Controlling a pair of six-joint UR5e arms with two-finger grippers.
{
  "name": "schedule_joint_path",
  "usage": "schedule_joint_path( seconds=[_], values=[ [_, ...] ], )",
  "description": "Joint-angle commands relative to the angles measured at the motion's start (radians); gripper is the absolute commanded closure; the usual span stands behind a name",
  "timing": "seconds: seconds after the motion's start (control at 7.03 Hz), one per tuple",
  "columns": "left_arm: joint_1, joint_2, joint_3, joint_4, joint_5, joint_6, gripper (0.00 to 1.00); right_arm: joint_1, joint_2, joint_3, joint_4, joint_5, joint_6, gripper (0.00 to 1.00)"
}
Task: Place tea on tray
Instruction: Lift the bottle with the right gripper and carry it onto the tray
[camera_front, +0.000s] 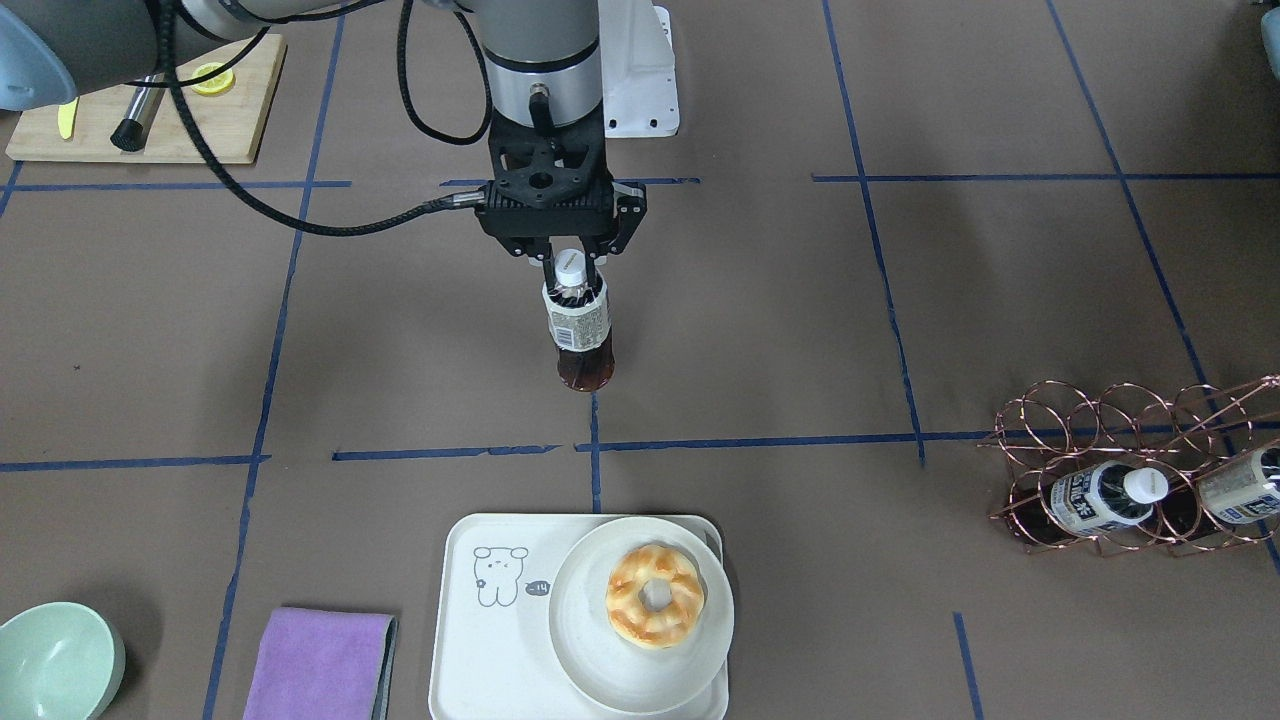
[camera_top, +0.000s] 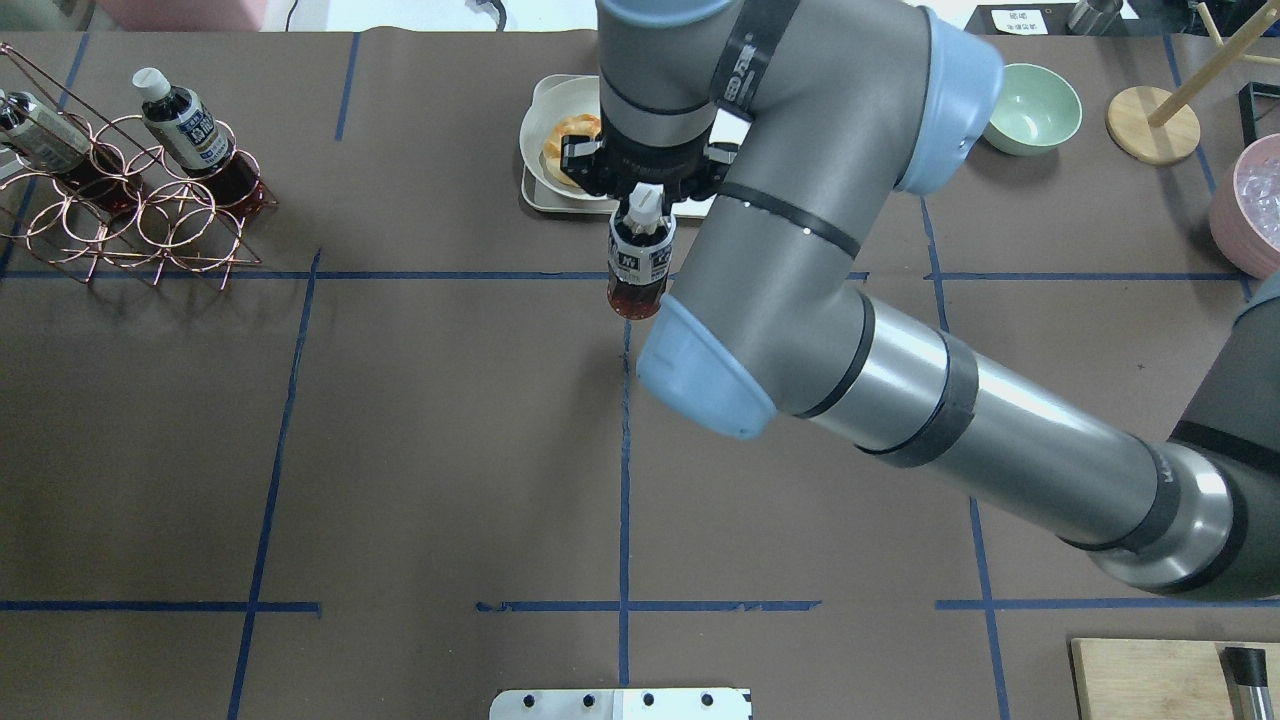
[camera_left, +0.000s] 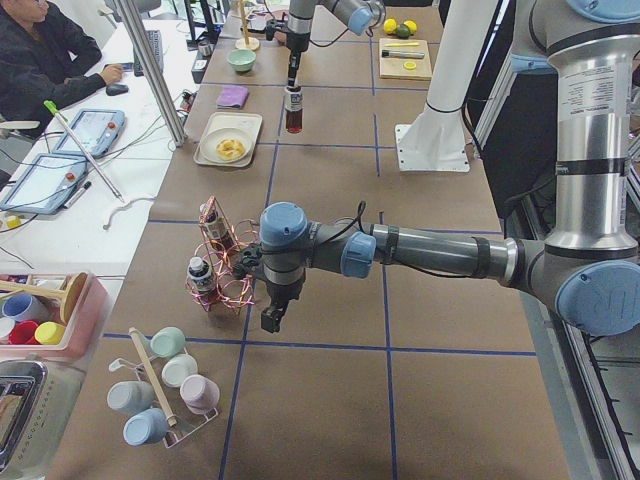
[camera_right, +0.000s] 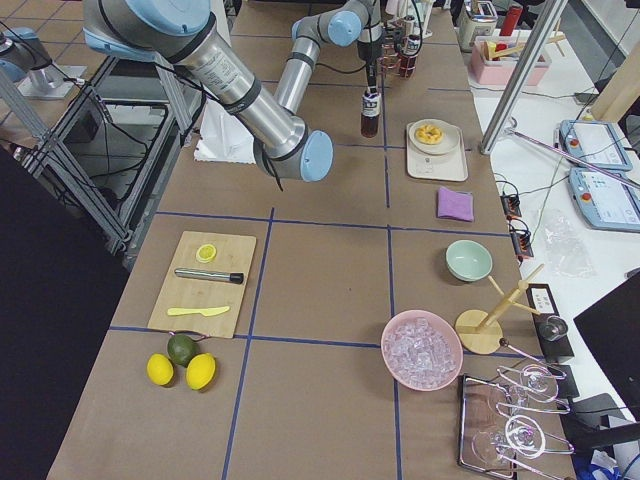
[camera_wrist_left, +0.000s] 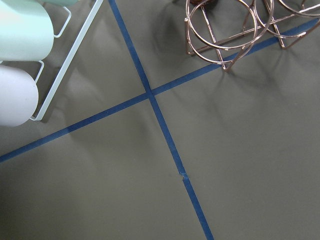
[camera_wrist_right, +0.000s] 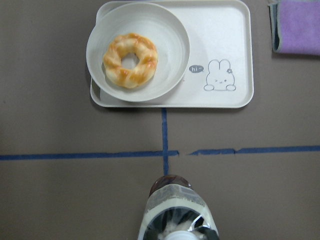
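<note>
My right gripper (camera_front: 572, 272) is shut on the neck of the tea (camera_front: 578, 325), a small clear bottle of dark brown liquid with a white cap. The bottle hangs upright over the brown table, short of the tray; it also shows in the overhead view (camera_top: 640, 265) and at the bottom of the right wrist view (camera_wrist_right: 175, 212). The cream-white tray (camera_front: 490, 650) with a line-drawn animal lies ahead of it (camera_wrist_right: 225, 30). My left gripper (camera_left: 272, 318) shows only in the exterior left view, beside the wire rack; it is open.
A round plate (camera_front: 590, 650) with a doughnut (camera_front: 655, 595) fills one half of the tray. A copper wire rack (camera_front: 1130, 440) holds two more tea bottles. A purple cloth (camera_front: 320, 665), a green bowl (camera_front: 55, 660) and a wooden board (camera_front: 150, 110) lie around.
</note>
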Motion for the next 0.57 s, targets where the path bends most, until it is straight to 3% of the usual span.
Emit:
schedule_joint_path(
  seconds=[0.0, 0.43],
  values=[
    [-0.001, 0.0, -0.004, 0.0, -0.002, 0.0, 0.0, 0.136, -0.004, -0.062, 0.021, 0.033, -0.131, 1.0],
    [-0.022, 0.003, -0.021, 0.0, -0.003, 0.003, 0.0, 0.216, 0.051, -0.38, 0.262, 0.094, -0.181, 1.0]
  ],
)
